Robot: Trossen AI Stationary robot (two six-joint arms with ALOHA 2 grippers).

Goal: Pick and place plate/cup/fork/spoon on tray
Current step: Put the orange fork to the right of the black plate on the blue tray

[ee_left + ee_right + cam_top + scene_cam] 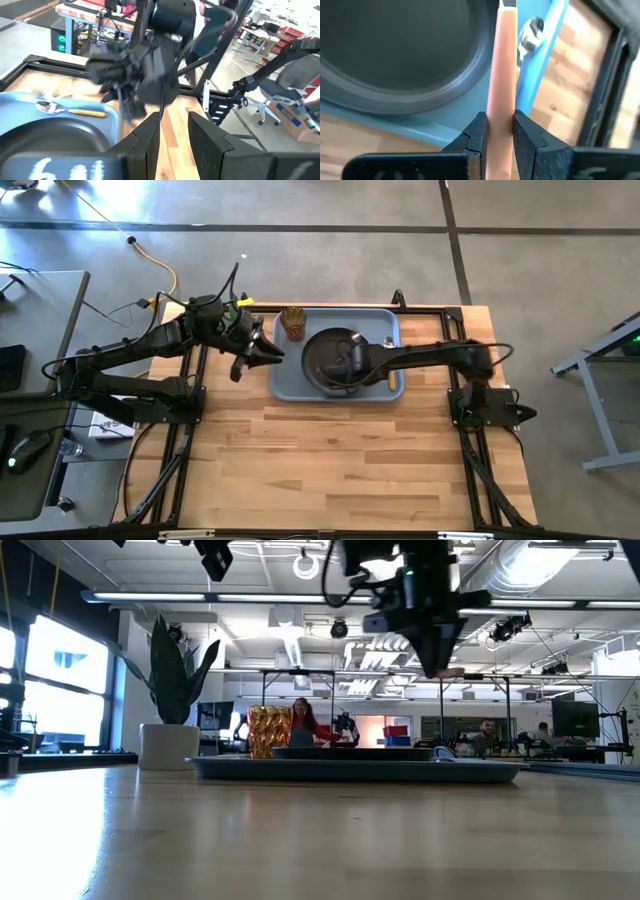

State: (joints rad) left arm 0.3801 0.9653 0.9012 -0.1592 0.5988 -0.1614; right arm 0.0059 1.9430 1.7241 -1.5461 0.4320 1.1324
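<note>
the right gripper [496, 134] pinches a slim orange handle, likely the fork [503, 65], above the tray [290, 385] beside the plate [322, 358]. the spoon [70, 109] lies on the tray, the cup [293, 322] stands at its far corner. the left gripper [174, 135] hovers beside the tray, fingers slightly apart, empty.

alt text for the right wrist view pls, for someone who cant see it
The right gripper has its jaws shut on a slim orange handle, held over the blue-grey tray, beside the dark plate. A metal utensil end lies on the tray near the handle; wooden table shows beyond.
</note>
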